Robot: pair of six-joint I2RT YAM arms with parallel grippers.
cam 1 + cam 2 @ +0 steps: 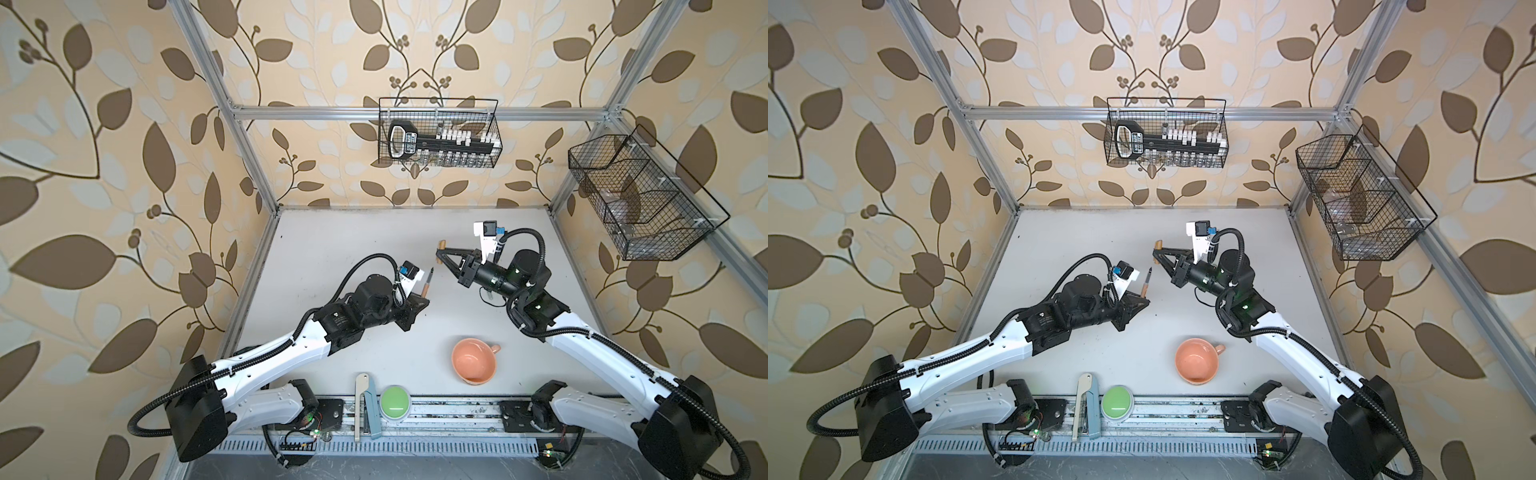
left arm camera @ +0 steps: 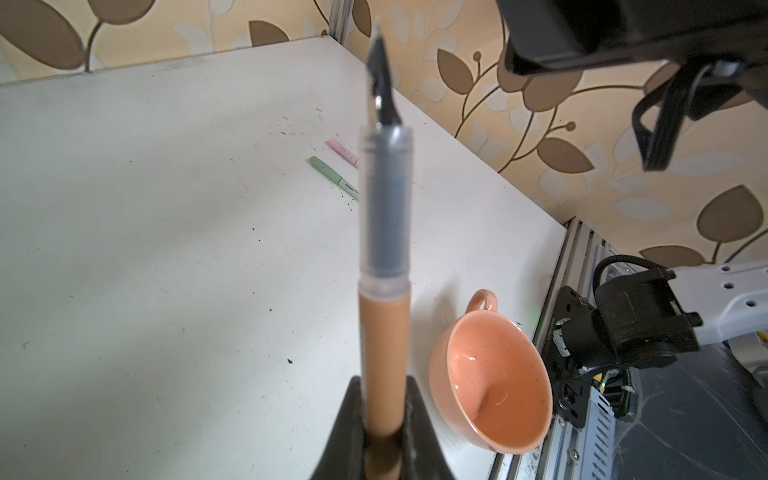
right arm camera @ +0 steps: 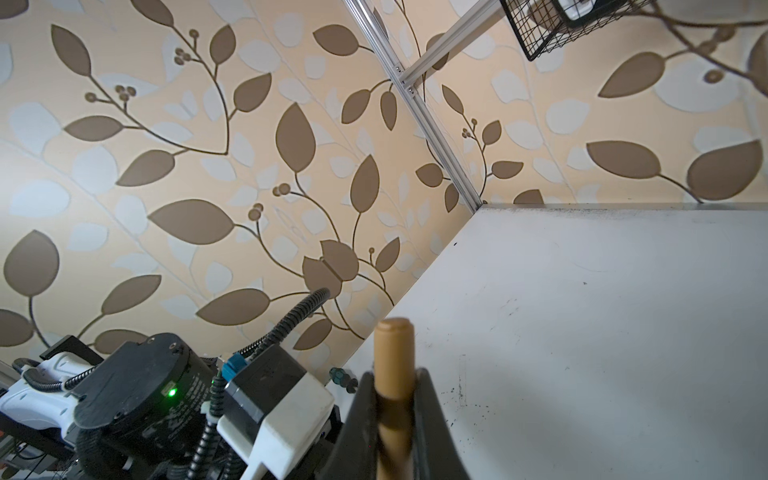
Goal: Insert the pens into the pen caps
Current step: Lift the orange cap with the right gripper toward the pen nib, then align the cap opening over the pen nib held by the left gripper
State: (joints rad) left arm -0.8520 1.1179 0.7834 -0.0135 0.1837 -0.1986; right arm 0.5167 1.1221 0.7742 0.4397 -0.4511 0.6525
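Near the centre in both top views, the left hand [image 1: 422, 298] [image 1: 1140, 300] is clamped on the lower barrel of the tan-brown pen [image 1: 427, 283] [image 1: 1147, 282]. The pen stands above the grey desk [image 1: 332, 257] and its dark pointed tip aims toward the top of the frame, leaning slightly right. The left wrist view shows the grip up close. The two fingers of that hand [image 2: 384, 419] press the brown barrel [image 2: 384, 332] from both sides, with a clear section and the bare tip beyond them.

Farther off in that view, a pink pen [image 2: 343, 150] and a green pen [image 2: 332, 176] lie side by side on the desk, each partly hidden by the held pen. I cannot tell whether they are capped.

Just right of centre and a little higher in the top views, the right hand [image 1: 441, 251] [image 1: 1158, 252] is closed on the tan-brown cap [image 1: 443, 242] [image 1: 1158, 245]. It holds the cap nearly upright, clear of the pen tip. In the right wrist view the cap's rounded end [image 3: 394, 349] sticks out between the pinching fingers of the right hand [image 3: 395, 399].

Lower right of centre, a peach cup [image 1: 474, 360] [image 1: 1197, 360] sits on the desk with its handle to the upper right. A green button [image 1: 395, 402] lies at the bottom edge.
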